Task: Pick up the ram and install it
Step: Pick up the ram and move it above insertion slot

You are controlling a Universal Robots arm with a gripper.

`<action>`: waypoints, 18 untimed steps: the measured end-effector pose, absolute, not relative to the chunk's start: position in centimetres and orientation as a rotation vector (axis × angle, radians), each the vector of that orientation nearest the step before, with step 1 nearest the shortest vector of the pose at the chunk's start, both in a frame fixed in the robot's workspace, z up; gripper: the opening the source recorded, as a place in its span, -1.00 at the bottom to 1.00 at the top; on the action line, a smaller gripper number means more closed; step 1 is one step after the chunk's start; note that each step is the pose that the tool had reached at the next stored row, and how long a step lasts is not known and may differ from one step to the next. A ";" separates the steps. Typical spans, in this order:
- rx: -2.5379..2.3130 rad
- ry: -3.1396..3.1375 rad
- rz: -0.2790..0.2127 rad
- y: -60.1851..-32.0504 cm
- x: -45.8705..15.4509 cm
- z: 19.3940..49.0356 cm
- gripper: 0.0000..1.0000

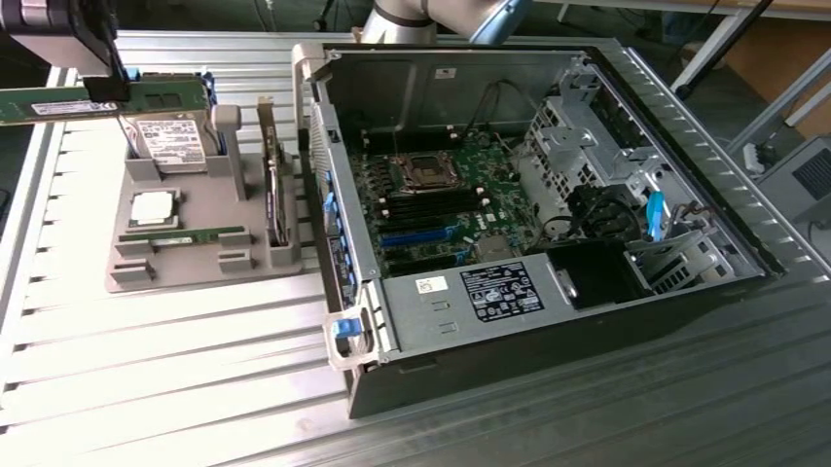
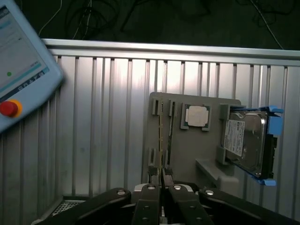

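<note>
The gripper [image 1: 109, 89] hangs above the far corner of the table on the exterior view's left, its fingers clenched on the ram [image 1: 162, 95], which it holds level in the air over the far end of the grey parts tray [image 1: 195, 268]. In the wrist view the gripper [image 2: 161, 186] pinches the ram [image 2: 161, 140] edge-on, so the ram shows as a thin line.

Below it the tray carries a hard drive [image 1: 169, 138] standing in its far holder, a square processor [image 1: 154, 206] lying flat, and a second stick [image 1: 182, 236] lying along the tray's near part. In the wrist view that second stick is probably the dark strip just beside the held one, though I cannot be sure.

The ribbed aluminium table [image 1: 169, 389] bears the tray and, on the exterior view's right, an open computer case [image 1: 389, 58] with its motherboard [image 1: 442, 199] exposed.

A teach pendant [image 2: 21, 70] with a red button [image 2: 8, 108] shows in the wrist view. Beyond the table's edge the floor is dark and strewn with cables [image 2: 140, 14].
</note>
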State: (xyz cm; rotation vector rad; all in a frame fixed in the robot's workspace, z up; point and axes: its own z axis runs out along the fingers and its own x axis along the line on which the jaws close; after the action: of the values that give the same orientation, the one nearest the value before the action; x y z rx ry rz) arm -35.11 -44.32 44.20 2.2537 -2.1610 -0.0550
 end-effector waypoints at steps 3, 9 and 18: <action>2.253 -2.161 -0.055 -44.3 -33.5 44.1 -0.76; 2.252 -2.160 -0.058 -44.4 -30.2 43.4 -0.76; 2.252 -2.159 -0.059 -44.4 -25.8 42.5 -0.76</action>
State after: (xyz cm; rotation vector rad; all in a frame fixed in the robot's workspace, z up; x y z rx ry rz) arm -25.76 -44.44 42.55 2.2518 -2.1594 -0.0592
